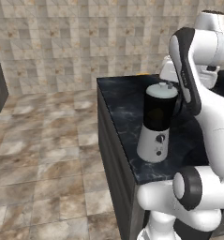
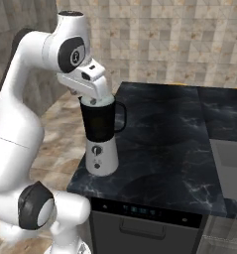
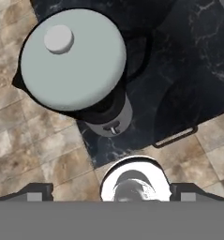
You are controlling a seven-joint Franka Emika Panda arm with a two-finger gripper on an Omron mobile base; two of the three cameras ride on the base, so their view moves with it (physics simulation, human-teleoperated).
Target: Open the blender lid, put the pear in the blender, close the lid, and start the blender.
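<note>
Blender (image 1: 156, 126) stands upright on dark marble counter (image 1: 127, 108), near the counter's front corner, above the tiled floor (image 1: 43, 140). White tapered base w/ dark knob (image 1: 160, 138) and small buttons below it faces out toward the floor side. Dark translucent jar (image 2: 97, 124) sits on the base; side handle (image 2: 121, 116) points toward the counter's interior in right base view.

Blender lid (image 3: 73, 58) is on the jar, covering the rim fully. Pale grey-white dome, small round knob (image 3: 58, 38) on top, off-centre toward upper left in hand view. Lid also seen in left base view (image 1: 161, 90), seated level on jar.

Gripper (image 3: 111, 197) sits above the blender, looking down on it; in right base view the white hand (image 2: 88, 82) is directly over the lid, very close to it, contact can't be told. Fingertips (image 3: 36, 193) show at the far left and far right along the bottom of hand view, wide apart – claw released, nothing between the jaws. Lid lies ahead of the fingertips in that view, not between them.

Pear: not clearly seen; a thin yellow-orange sliver (image 1: 142, 73) at the counter's far edge in left base view, but too little shows to be sure it's the pear.

Below the counter front, an appliance panel w/ bar handle (image 2: 142, 225); same handle (image 3: 175, 137) shows in hand view. Pale sink basin (image 2: 229, 158) is set in the counter at far right, well apart from blender. Tiled wall (image 2: 164, 34) behind.
</note>
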